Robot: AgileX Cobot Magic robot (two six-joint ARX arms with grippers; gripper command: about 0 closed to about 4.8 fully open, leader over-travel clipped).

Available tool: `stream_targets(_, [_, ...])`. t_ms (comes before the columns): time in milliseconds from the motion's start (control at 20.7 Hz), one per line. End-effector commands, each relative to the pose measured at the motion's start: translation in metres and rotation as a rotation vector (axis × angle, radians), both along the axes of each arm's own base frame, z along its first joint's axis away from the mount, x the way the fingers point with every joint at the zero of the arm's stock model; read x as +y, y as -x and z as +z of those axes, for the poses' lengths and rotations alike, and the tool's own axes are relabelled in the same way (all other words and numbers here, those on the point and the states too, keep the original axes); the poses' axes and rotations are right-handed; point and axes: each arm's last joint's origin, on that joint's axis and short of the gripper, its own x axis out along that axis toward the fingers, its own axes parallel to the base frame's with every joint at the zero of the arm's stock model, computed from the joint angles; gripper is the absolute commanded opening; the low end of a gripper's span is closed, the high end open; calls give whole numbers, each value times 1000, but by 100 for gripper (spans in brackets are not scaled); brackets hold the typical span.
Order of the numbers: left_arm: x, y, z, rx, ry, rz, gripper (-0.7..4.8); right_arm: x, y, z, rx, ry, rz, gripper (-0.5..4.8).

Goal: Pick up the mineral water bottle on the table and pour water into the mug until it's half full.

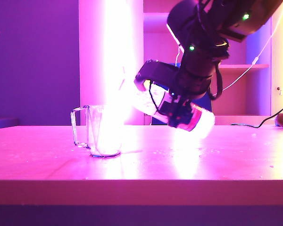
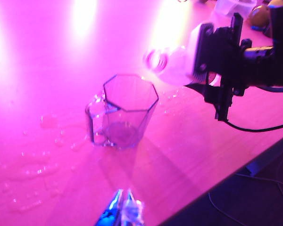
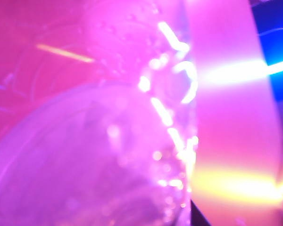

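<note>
Two arms are sharing this table, but only one is doing the work. The right gripper (image 1: 181,110) is clamping the mineral water bottle (image 1: 151,106) around its middle, jaws closed on the plastic, and is holding it tipped far over, close to level. The bottle's long axis is running from its base, low and away from the mug (image 1: 98,131), slightly up towards its neck, which is pointing sideways towards the mug. In the left wrist view the bottle (image 2: 172,66) is showing its open neck just above and to one side of the mug's (image 2: 125,110) rim, near it but not yet clearly over the centre. The mug is standing upright on the table (image 1: 203,160), its handle turned away from the bottle.

No stream of water is visible between neck and rim, and glare is washing out that gap in the exterior view, so whether pouring is under way cannot be told. The mug is looking empty or nearly so; droplets are lying on the table beside it. The right wrist view is showing blurred clear plastic and the tabletop with glare on it.

The left gripper (image 2: 124,207) is hanging well back from the mug, fingertips together and holding nothing. My judgement: the neck needs carrying a little further over the mug before any more tilt.
</note>
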Motion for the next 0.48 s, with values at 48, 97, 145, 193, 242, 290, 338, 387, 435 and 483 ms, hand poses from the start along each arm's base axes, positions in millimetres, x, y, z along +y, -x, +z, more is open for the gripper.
stream_targets(48, [0, 0, 4, -33, -3, 1, -4, 5, -2, 18, -148, 103, -35, 281])
stream_targets(97, [0, 0, 4, -33, -3, 1, -4, 6, -1, 20, -179, 151, -45, 281])
stream_targets(145, [0, 0, 4, -33, -3, 1, -4, 8, -1, 21, -193, 173, -45, 281])
stream_targets(193, [0, 0, 4, -35, -3, 1, -4, 9, -1, 23, -212, 208, -39, 282])
stream_targets(242, [0, -1, 5, -37, -2, 1, -4, 9, -1, 24, -225, 227, -42, 282])
stream_targets(290, [0, -1, 5, -37, -2, 1, -4, 10, -1, 27, -247, 266, -46, 282])
stream_targets(338, [0, -1, 5, -38, -2, 1, -4, 11, -1, 28, -256, 279, -46, 283])
stream_targets(387, [0, -1, 5, -37, -2, 1, -4, 13, -1, 31, -267, 301, -41, 283])
stream_targets(435, [0, -1, 5, -38, -2, 0, -4, 13, -1, 32, -270, 312, -40, 283])
stream_targets(483, [0, -1, 5, -37, -2, 0, -4, 15, -1, 34, -281, 339, -26, 283])
